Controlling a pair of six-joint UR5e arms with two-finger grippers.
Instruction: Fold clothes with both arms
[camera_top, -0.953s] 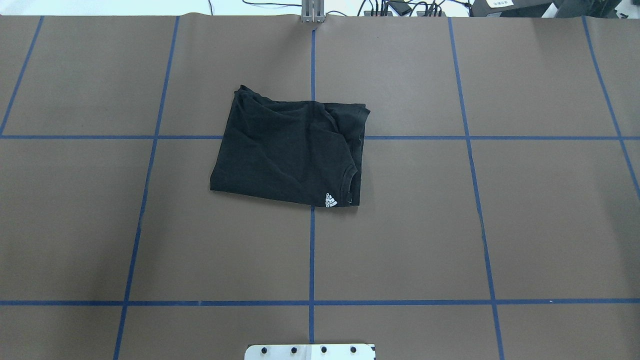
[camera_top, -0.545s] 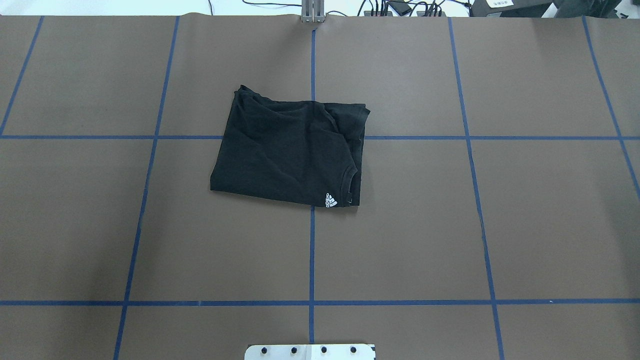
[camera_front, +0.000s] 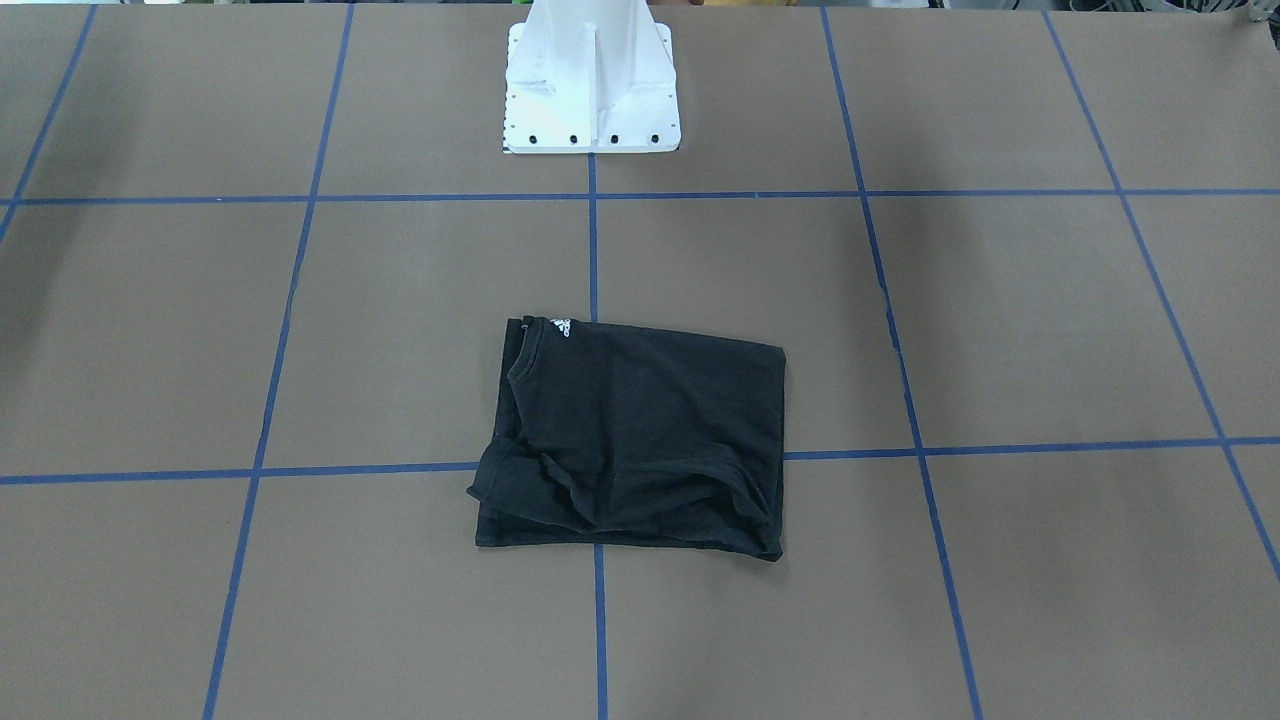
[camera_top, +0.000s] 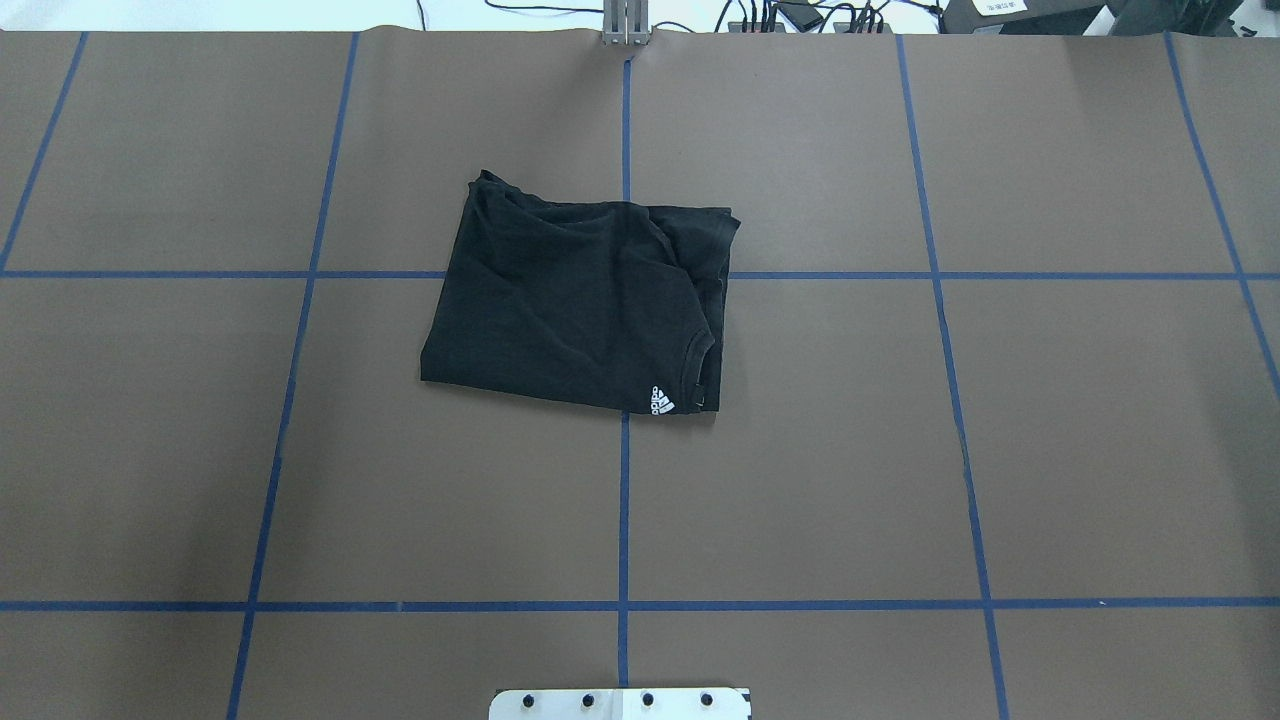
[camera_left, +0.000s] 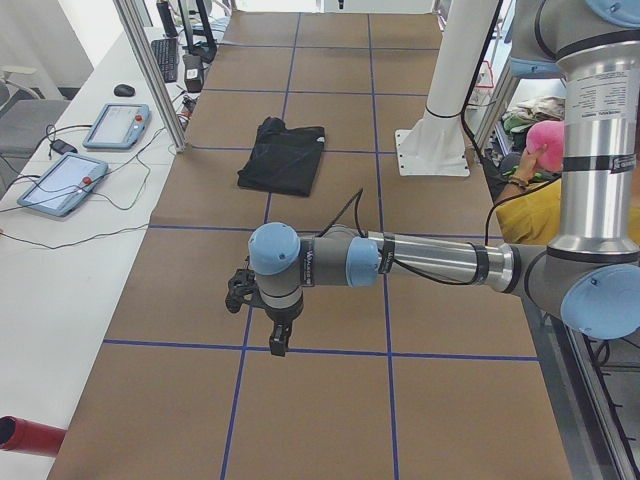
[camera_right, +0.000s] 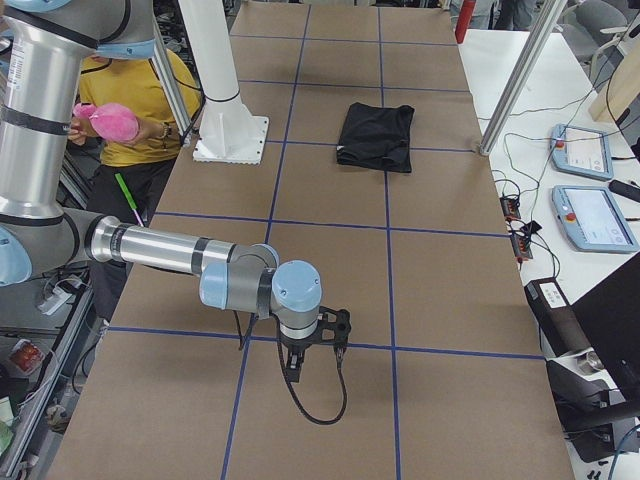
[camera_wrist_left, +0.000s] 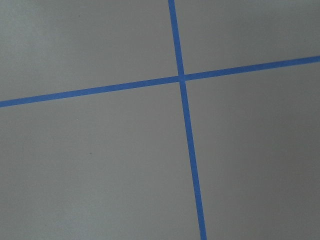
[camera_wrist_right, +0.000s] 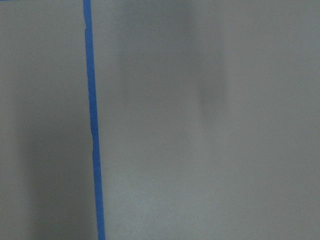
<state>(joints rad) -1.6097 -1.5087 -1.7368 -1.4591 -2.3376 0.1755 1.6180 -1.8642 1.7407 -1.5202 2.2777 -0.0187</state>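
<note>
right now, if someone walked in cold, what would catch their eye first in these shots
The folded black T-shirt lies near the middle of the brown table, over blue tape lines, its small white logo at the corner nearest the robot. Far from it, at opposite table ends, the left gripper and the right gripper each hang over the tabletop, touching nothing.
</note>
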